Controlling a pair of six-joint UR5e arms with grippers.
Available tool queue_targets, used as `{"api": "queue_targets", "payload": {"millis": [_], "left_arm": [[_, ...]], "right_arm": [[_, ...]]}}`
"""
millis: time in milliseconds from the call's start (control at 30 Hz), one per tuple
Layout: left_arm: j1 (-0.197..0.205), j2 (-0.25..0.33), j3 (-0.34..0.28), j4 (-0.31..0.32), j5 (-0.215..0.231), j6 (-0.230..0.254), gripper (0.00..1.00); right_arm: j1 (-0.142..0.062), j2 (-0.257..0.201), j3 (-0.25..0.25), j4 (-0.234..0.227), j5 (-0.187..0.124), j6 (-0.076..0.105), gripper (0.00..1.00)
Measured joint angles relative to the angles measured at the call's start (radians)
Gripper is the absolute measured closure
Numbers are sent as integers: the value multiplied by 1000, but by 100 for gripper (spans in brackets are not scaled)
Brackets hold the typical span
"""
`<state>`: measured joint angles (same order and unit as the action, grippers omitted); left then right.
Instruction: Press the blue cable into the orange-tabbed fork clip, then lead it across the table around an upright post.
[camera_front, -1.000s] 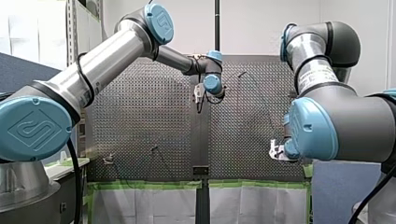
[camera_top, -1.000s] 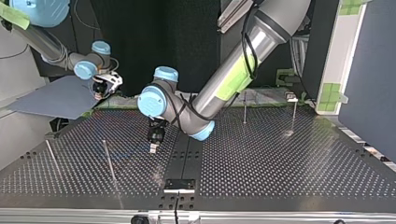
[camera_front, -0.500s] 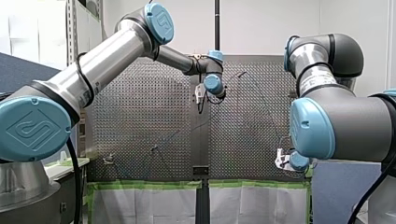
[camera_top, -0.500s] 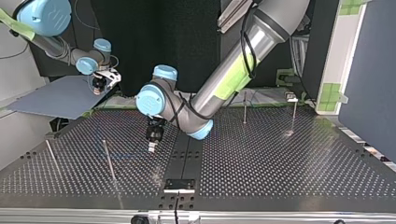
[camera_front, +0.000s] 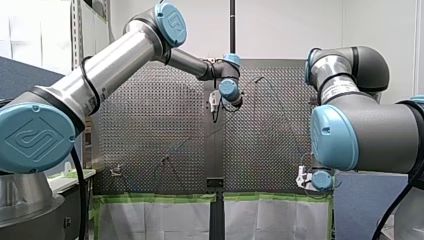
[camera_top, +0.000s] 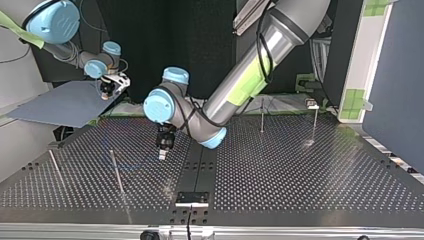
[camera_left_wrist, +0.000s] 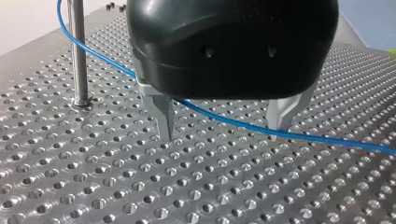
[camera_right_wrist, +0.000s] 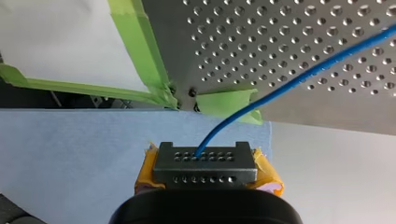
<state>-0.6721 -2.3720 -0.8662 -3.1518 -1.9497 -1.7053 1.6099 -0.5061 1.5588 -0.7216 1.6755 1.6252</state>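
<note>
Black left gripper (camera_left_wrist: 222, 136) hangs released over the perforated metal table (camera_left_wrist: 140, 186), thin blue cable (camera_left_wrist: 224, 120) crossing between its fingers; yellow-padded right gripper (camera_right_wrist: 205, 164) clenches that cable.

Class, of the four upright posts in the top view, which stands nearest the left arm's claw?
The second post from the view's left, beside the left claw; the leftmost post and the two right-hand posts stand further off.
</note>
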Motion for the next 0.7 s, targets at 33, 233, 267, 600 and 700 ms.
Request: {"api": "queue_targets", "payload": {"millis": [33,233,267,600,700], "left_arm": [[-1,0,0,-5,-4,-8,0],[-10,0,0,-47,-35,-63,0],[-12,0,0,-55,-42,-71,0],[-34,0,0,-66,-83,-175,0],[-36,0,0,-44,-60,-204,0]], "right_arm": [[-2,0,-3,1,-1,-1,100],[-12,1,-16,-1,-4,-18,100],[-12,1,-16,-6,-6,-20,100],[-24,4,-25,-34,-33,-48,100],[-28,4,-25,-27,-35,-59,100]]}}
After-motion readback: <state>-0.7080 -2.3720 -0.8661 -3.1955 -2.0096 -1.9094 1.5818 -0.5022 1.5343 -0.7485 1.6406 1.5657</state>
